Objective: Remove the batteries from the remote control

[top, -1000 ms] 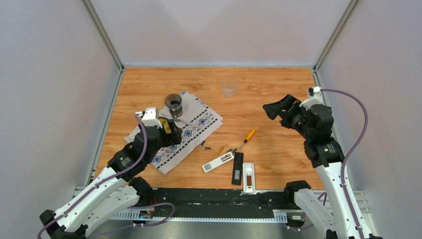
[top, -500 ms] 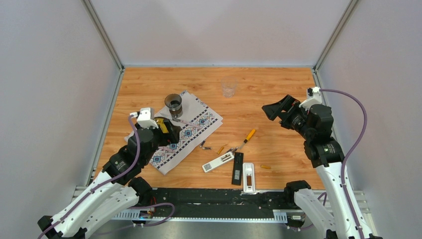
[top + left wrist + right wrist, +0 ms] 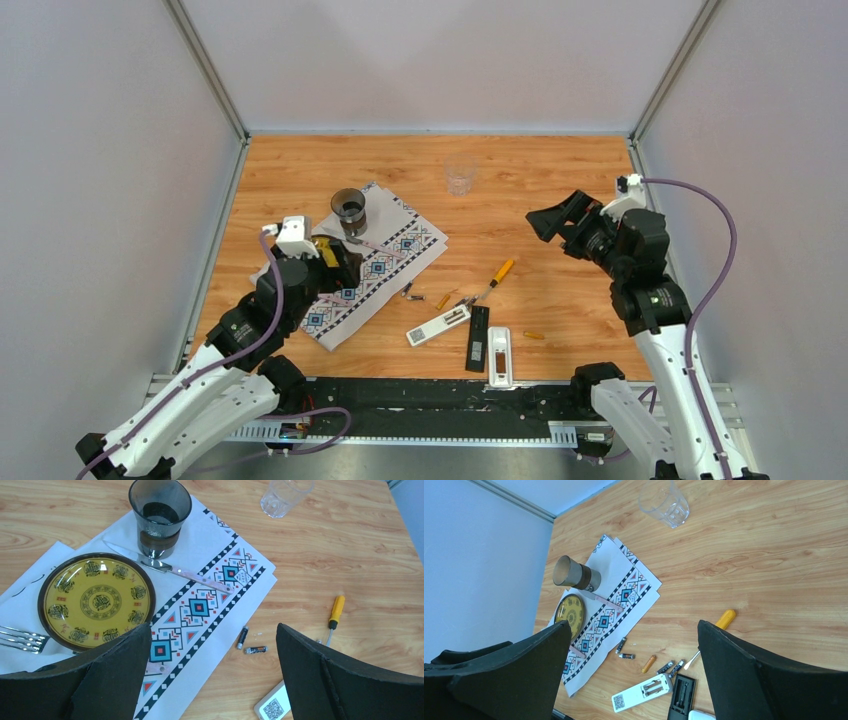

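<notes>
A white remote control (image 3: 438,326) lies back up near the table's front, its battery bay open and showing bare slots (image 3: 655,686). Beside it lies a black remote (image 3: 681,696), its bay open too. Loose batteries lie on the wood: two dark ones (image 3: 242,637) (image 3: 255,650) by the cloth's edge, an orange one (image 3: 648,664), and two more dark ones (image 3: 664,667) (image 3: 676,668) near the white remote. Another orange battery (image 3: 534,335) lies further right. My left gripper (image 3: 345,268) hangs open above the cloth, holding nothing. My right gripper (image 3: 556,215) is open and raised at the right.
An orange-handled screwdriver (image 3: 497,273) lies right of the batteries. A patterned cloth (image 3: 215,595) carries a yellow plate (image 3: 95,600), a dark cup (image 3: 160,517), a knife (image 3: 170,570) and a fork (image 3: 20,639). A clear glass (image 3: 459,179) stands behind. A second white remote (image 3: 499,356) lies at the front edge.
My left arm shifted only slightly in the first half second, then held still. The right arm and the objects on the table did not move.
</notes>
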Robot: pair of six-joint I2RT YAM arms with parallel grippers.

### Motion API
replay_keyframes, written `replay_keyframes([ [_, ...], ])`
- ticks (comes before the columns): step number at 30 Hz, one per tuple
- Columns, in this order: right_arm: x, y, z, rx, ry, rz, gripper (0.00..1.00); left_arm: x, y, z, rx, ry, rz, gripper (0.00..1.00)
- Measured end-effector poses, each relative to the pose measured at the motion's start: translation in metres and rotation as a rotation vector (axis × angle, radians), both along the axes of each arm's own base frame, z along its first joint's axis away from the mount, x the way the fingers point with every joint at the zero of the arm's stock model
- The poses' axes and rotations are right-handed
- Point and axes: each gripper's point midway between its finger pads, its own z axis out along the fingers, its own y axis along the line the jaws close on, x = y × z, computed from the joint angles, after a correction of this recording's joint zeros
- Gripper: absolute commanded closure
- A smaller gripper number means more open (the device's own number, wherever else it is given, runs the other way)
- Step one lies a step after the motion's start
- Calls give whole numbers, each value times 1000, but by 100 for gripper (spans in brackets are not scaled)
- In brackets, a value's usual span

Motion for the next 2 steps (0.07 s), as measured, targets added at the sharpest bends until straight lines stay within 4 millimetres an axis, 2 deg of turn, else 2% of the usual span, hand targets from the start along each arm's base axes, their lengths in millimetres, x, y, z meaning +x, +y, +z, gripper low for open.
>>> replay_keyframes([
  [2, 1, 0, -1, -1, 6, 0, 0, 0, 0, 1, 5, -4, -3, 0],
])
